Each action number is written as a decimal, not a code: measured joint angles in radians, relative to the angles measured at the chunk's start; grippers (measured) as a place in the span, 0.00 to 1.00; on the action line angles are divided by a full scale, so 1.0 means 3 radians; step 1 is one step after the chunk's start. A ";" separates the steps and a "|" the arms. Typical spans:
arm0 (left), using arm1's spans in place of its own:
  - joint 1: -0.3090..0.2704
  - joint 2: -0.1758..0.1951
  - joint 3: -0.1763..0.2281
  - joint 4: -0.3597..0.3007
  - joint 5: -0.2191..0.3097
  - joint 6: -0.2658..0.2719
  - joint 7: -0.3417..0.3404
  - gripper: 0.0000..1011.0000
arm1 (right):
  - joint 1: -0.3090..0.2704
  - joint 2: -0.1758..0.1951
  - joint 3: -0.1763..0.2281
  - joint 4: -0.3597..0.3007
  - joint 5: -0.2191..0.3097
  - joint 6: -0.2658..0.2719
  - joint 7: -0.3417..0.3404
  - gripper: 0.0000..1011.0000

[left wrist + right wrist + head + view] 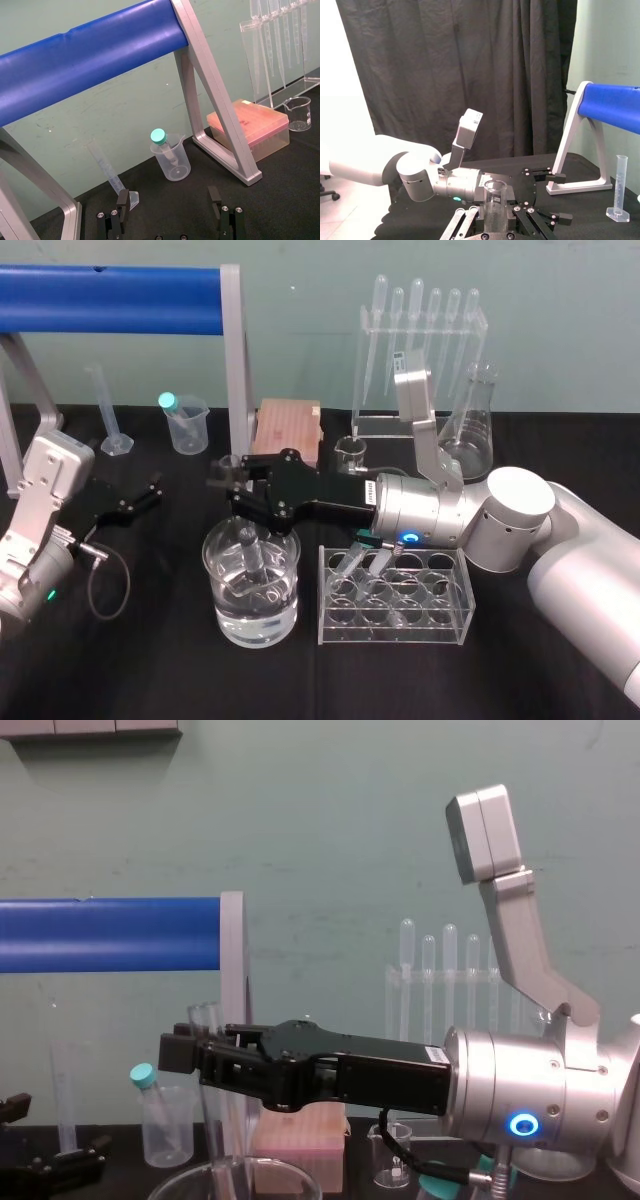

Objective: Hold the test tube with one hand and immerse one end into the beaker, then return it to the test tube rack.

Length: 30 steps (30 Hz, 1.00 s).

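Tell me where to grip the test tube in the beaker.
Grip just below the mouth, from the side: the test tube stands near upright with its lower end in the beaker, so only the top is free. The right gripper holds it there.

Right tool [232, 495] extended leftward, fingers closed; left tool [153, 490] parked aside, fingers apart.

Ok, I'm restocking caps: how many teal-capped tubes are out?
3. One teal-capped tube stands in the plastic beaker at the back left; two more lean in the test tube rack's back row, under the right arm, which may hide others.
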 joint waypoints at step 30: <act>0.0000 0.0000 0.0000 0.0000 0.0000 0.0000 0.0000 0.99 | 0.0007 -0.0005 0.0004 0.0005 0.0001 -0.0001 0.0023 0.22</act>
